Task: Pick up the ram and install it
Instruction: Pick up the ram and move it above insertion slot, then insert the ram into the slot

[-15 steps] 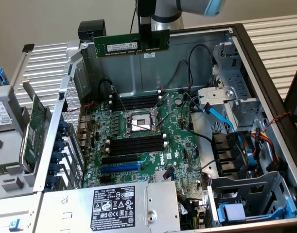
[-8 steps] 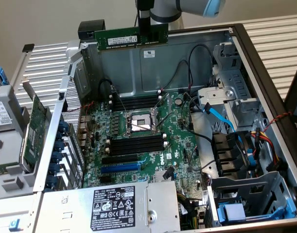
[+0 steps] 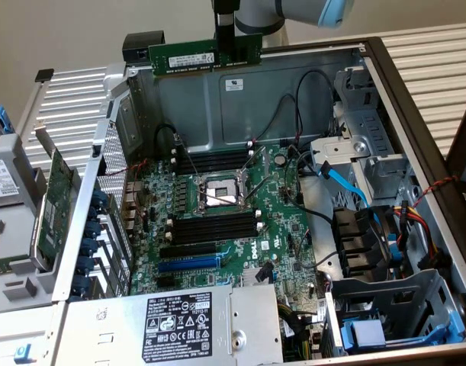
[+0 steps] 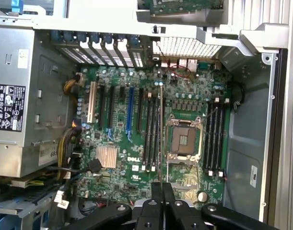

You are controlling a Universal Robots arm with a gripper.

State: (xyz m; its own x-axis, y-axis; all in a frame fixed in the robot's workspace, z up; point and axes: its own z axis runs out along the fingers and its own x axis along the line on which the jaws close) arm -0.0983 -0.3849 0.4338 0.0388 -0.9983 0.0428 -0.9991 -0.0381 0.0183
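The ram (image 3: 194, 56), a long narrow green stick with a white sticker, hangs level above the open computer case's back wall. My gripper (image 3: 226, 52) comes down from above and is shut on it right of its middle. In the wrist view the ram (image 4: 160, 129) shows edge-on as a thin line running out from my gripper (image 4: 161, 186), over the motherboard (image 4: 136, 167). Black memory slots with white clips lie on both sides of the CPU socket (image 3: 221, 191): one bank (image 3: 213, 162) nearer the back wall, another (image 3: 213, 226) nearer the power supply.
A grey power supply (image 3: 187, 320) fills the case's near side. A green expansion card (image 3: 57, 198) stands outside the case at the exterior view's left. A blue cable (image 3: 347, 183), a black fan (image 3: 362, 240) and drive cages (image 3: 385, 305) crowd the right side.
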